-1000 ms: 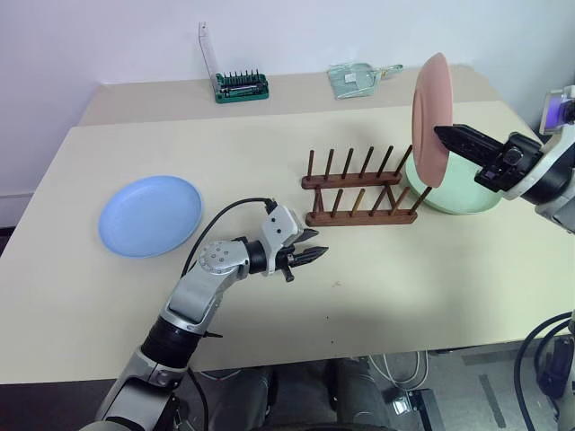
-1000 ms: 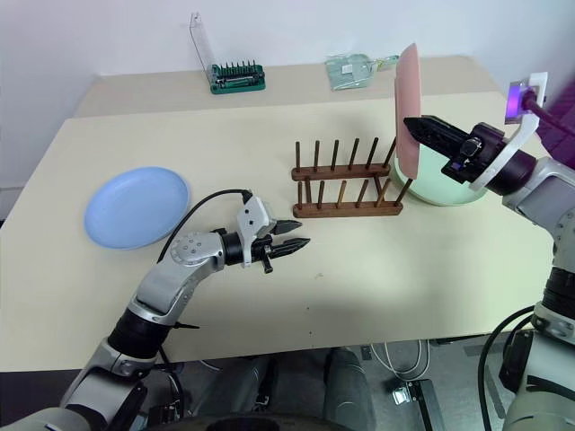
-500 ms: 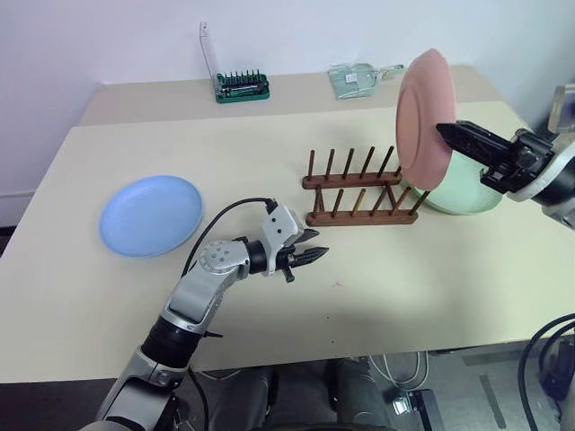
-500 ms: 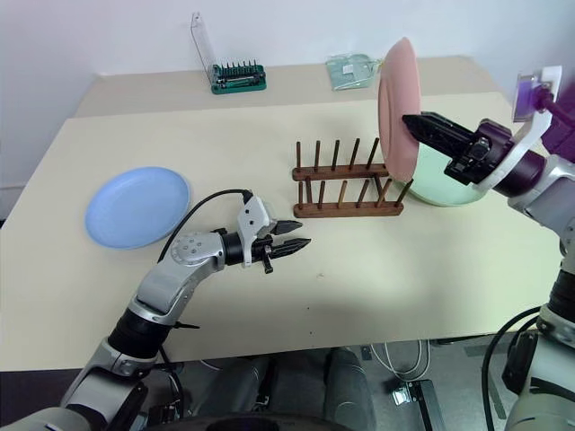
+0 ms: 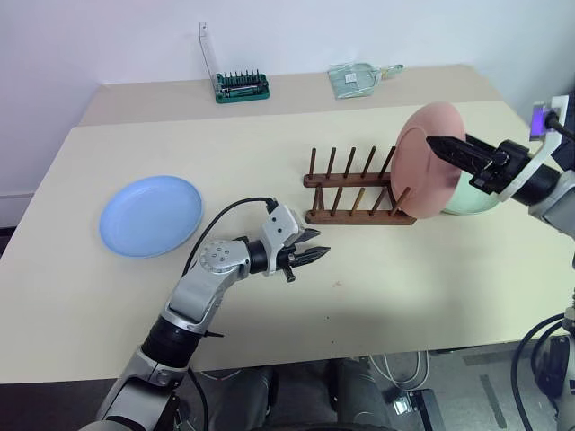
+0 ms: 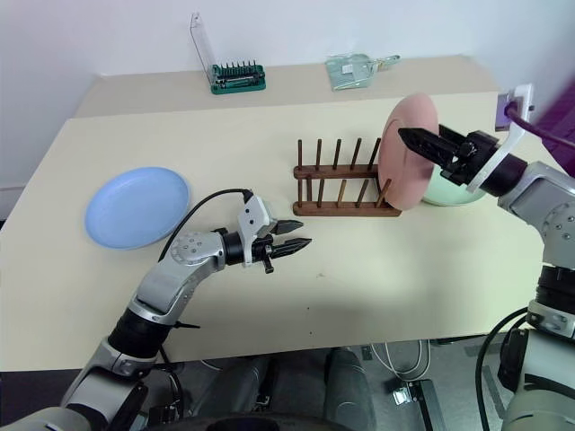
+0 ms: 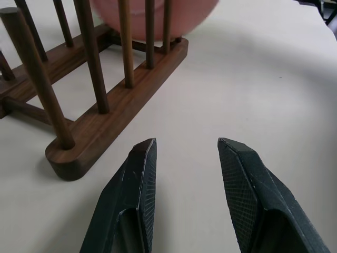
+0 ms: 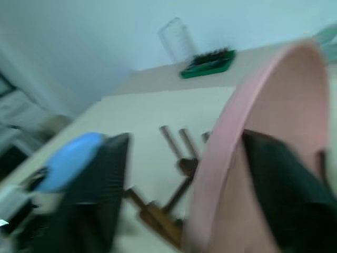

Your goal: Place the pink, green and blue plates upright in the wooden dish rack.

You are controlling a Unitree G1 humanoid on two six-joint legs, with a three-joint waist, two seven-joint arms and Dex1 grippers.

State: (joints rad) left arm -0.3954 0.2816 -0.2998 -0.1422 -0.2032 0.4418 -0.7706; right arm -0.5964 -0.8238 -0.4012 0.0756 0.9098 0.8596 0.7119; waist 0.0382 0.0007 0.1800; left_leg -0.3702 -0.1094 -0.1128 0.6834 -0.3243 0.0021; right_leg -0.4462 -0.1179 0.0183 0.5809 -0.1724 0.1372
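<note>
So the pink plate [image 5: 429, 159] is standing on edge at the right end of the wooden dish rack [image 5: 358, 190], its lower rim down among the last pegs, tipped a little rather than dead upright. The right pincer [image 5: 442, 146] is right there at it. In the right wrist view its two black fingers [image 8: 97, 195] sit well apart with the plate's rim running between them, one finger on each side of the rim, so the jaws stand wide around the plate rather than pinched on it. I can't tell if either finger is actually touching the plate.

The left pincer [image 5: 316, 255] hovers low over the bare desk [image 5: 377, 287], in front of the rack and off its left end. It's empty — the left wrist view shows its fingers [image 7: 131, 203] parted a moderate way with just desk surface between them, and the near rail of the rack just ahead.

The blue plate [image 5: 150, 215] lies flat on the left side of the desk, well apart from the rack and from both pincers. The green plate [image 5: 474, 199] lies flat behind the pink one, mostly hidden by it, just beside the rack's right end.

At the back of the desk there's a green tool holder [image 5: 241, 86] with a clear lid standing up, and a clear plastic packet [image 5: 355, 78] to its right.
</note>
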